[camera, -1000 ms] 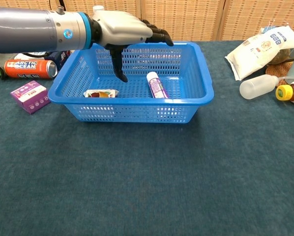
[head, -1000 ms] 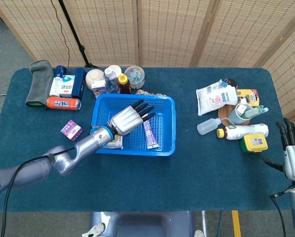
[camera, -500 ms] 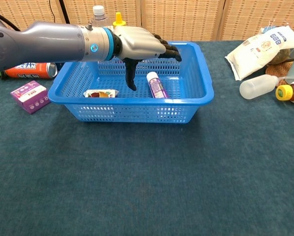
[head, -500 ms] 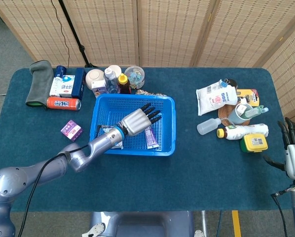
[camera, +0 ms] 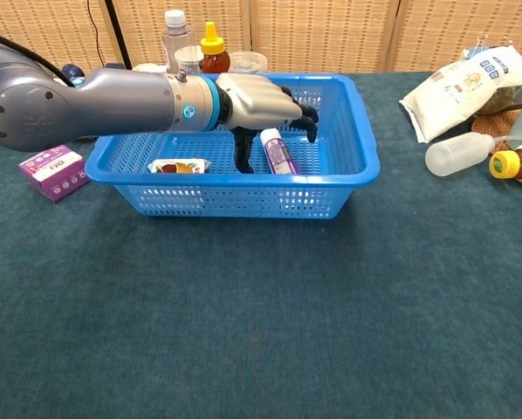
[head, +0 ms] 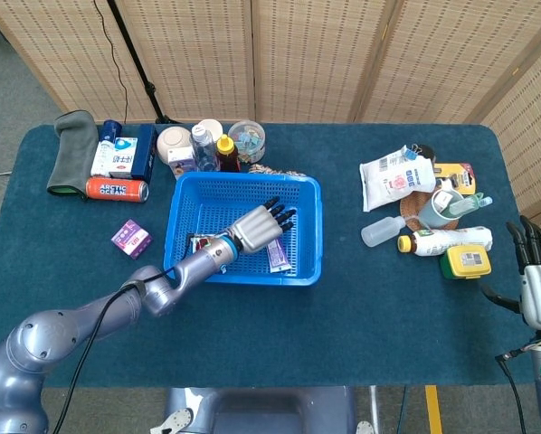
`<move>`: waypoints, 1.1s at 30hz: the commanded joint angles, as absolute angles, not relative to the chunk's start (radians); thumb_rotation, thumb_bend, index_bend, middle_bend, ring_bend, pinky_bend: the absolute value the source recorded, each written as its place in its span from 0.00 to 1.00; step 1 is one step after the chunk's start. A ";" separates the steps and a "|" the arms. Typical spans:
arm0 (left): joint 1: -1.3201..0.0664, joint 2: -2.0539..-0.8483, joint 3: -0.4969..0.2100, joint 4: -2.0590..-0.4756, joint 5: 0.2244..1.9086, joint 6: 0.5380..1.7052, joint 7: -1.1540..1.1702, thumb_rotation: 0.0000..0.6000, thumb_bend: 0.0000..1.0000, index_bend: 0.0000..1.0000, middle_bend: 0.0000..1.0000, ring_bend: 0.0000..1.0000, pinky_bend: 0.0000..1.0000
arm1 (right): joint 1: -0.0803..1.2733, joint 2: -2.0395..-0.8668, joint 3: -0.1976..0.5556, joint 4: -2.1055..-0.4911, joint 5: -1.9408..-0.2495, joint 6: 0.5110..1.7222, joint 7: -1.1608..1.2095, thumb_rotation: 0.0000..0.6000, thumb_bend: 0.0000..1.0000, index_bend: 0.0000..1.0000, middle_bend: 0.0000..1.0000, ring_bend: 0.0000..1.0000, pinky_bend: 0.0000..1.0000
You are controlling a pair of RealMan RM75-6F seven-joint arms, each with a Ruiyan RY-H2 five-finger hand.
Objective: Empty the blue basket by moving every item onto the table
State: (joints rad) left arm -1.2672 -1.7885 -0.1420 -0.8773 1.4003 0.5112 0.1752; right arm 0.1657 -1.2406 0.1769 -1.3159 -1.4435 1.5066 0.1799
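Over the last second the left robot hand has sunk into the blue basket, fingers spread and empty over the purple tube on its floor, so a grasp looks imminent.

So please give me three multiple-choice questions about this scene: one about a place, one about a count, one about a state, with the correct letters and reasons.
1. Where is the purple tube?
A. inside the blue basket
B. on the table beside the white pouch
C. on the grey cloth

2. How many items lie in the basket?
A. none
B. two
C. five

3. The left robot hand is:
A. lifting the tube above the basket
B. open, over the tube
C. out of view

Answers:
1 A: the purple tube lies on the blue basket floor.
2 B: the tube and a small packet.
3 B: the left robot hand has spread fingers and grips nothing.
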 commanded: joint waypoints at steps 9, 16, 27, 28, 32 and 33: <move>-1.287 -1.865 -0.136 -0.776 1.389 0.489 0.148 1.00 0.22 0.32 0.18 0.17 0.00 | 0.166 -1.239 0.180 -1.312 -1.438 1.505 0.188 1.00 0.00 0.00 0.00 0.00 0.07; -1.286 -1.879 -0.135 -0.759 1.383 0.492 0.146 1.00 0.27 0.53 0.38 0.33 0.05 | 0.165 -1.237 0.181 -1.313 -1.439 1.508 0.190 1.00 0.00 0.00 0.00 0.00 0.07; -1.273 -1.842 -0.148 -0.792 1.376 0.541 0.160 1.00 0.30 0.61 0.45 0.40 0.07 | 0.164 -1.236 0.180 -1.317 -1.444 1.512 0.188 1.00 0.00 0.00 0.00 0.00 0.07; -1.272 -1.834 -0.151 -0.803 1.375 0.546 0.160 1.00 0.30 0.61 0.45 0.40 0.07 | 0.164 -1.236 0.180 -1.317 -1.444 1.512 0.188 1.00 0.00 0.00 0.00 0.00 0.07; -1.269 -1.794 -0.172 -0.850 1.366 0.576 0.164 1.00 0.30 0.61 0.45 0.40 0.07 | 0.164 -1.236 0.180 -1.318 -1.444 1.513 0.188 1.00 0.00 0.00 0.00 0.00 0.07; -1.268 -1.779 -0.180 -0.867 1.362 0.584 0.167 1.00 0.30 0.61 0.45 0.40 0.07 | 0.164 -1.236 0.180 -1.319 -1.445 1.513 0.188 1.00 0.00 0.00 0.00 0.00 0.07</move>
State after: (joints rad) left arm -1.2702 -1.7995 -0.1670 -0.8454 1.3688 0.5693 0.1629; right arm 0.1636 -1.2358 0.1798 -1.3193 -1.4449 1.5134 0.1876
